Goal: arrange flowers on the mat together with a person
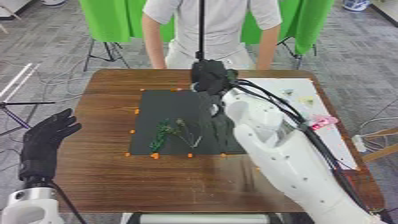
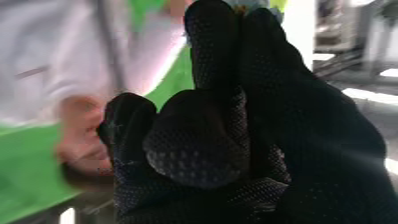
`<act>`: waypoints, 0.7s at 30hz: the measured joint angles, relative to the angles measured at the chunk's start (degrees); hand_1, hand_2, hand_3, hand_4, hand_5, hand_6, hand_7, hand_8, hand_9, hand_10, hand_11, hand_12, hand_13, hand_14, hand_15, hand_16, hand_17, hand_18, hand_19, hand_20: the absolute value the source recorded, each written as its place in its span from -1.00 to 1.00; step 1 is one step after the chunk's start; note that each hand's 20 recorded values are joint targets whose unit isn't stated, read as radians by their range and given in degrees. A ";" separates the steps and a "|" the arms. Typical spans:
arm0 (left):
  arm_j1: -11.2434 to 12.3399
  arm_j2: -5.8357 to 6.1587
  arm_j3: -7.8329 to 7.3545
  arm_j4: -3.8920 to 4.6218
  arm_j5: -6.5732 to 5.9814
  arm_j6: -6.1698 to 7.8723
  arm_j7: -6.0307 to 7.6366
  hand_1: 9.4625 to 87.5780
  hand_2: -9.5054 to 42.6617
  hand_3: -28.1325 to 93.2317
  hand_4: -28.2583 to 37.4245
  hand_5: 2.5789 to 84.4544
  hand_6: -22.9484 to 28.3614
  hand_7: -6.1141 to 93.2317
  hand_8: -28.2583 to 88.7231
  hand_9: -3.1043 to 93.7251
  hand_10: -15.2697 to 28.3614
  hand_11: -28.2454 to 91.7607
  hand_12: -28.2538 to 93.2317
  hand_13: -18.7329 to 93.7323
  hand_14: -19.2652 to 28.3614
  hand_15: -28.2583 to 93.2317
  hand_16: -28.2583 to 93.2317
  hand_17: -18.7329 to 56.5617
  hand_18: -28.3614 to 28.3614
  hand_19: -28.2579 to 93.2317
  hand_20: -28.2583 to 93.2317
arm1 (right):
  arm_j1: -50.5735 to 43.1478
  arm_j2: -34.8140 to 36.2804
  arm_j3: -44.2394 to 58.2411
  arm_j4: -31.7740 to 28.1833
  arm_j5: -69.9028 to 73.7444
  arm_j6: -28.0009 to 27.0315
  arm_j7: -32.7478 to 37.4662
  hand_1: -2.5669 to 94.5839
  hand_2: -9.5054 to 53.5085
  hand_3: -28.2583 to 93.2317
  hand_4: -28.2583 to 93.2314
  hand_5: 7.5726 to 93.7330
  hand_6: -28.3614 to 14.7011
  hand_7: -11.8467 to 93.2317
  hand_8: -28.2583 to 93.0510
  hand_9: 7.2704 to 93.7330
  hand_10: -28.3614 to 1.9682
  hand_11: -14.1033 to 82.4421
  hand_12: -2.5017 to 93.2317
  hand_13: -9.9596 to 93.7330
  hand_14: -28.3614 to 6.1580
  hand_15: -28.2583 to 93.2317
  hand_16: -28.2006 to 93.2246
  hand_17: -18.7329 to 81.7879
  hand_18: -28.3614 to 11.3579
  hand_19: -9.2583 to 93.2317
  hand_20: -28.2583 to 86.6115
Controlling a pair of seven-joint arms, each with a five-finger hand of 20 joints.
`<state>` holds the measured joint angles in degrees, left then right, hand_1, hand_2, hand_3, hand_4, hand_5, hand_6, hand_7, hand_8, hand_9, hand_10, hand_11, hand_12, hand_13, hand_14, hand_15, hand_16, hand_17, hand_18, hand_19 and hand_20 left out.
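I hold the left hand (image 1: 44, 145) released, fingers extended, left of the mat (image 1: 164, 107). On the mat, a green sprig (image 1: 161, 136) lies beside a thin-stemmed flower (image 1: 185, 132). My right hand (image 1: 210, 77) is at the mat's far edge; grip state: holding a small flower. A pink flower (image 1: 322, 121) lies right of the mat.

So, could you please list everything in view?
Mat: one, dark grey, on the table
Sprigs: at least two, green, on the mat
Pink flower: one, right, on the sheet
Small flowers: two, pale, sheet's far part
Sheet: one, white, table's right
Table: one, brown, centre
Markers: several, orange, round the mat
Cloth: two panels, green, behind
Tripods: several, black, floor
Arms: two, white, left and right
Left hand: one, black, table's left
Right hand: one, black, mat's far edge, holding a small flower
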<state>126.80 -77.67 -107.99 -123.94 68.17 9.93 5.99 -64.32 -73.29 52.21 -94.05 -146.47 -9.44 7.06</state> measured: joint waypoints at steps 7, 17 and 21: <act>-0.57 0.05 1.02 0.51 -0.23 0.00 0.34 -0.60 -0.31 0.50 -0.92 0.11 0.14 -0.61 -0.59 -0.04 0.41 -0.23 -0.30 0.00 0.67 -0.16 -0.53 -0.39 0.50 -0.25 -0.27 | 2.76 -9.33 -9.01 5.46 -4.35 -4.42 -5.59 0.34 -1.00 0.49 -0.93 0.74 0.47 -0.37 -0.37 0.98 0.42 -0.53 -0.02 0.98 0.68 0.49 0.04 0.41 -0.42 0.98 0.33; -1.15 0.28 1.81 0.62 -0.24 -0.20 0.28 -0.61 -0.33 0.50 -0.92 0.12 0.15 -0.61 -0.59 0.00 0.42 -0.21 -0.29 0.01 0.68 -0.14 -0.52 -0.40 0.50 -0.25 -0.27 | 2.23 -11.97 -14.83 5.94 -8.57 -6.84 -7.50 0.33 -1.00 0.50 -0.93 0.74 0.50 -0.37 -0.41 0.99 0.42 -0.55 -0.10 0.97 0.69 0.48 0.04 0.40 -0.42 0.98 0.33; -1.84 0.55 2.07 0.95 -0.17 -0.93 0.06 -0.61 -0.36 0.50 -0.91 0.12 0.15 -0.60 -0.59 0.01 0.43 -0.20 -0.29 0.01 0.68 -0.13 -0.52 -0.41 0.50 -0.25 -0.27 | 2.22 -11.93 -14.81 6.55 -9.14 -7.82 -7.44 0.32 -1.00 0.50 -0.93 0.73 0.50 -0.40 -0.43 0.98 0.42 -0.57 -0.15 0.97 0.68 0.48 0.05 0.40 -0.43 0.98 0.33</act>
<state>124.97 -77.12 -105.93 -122.99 68.00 9.00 6.05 -62.10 -85.21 37.40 -87.50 -155.62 -17.26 -0.38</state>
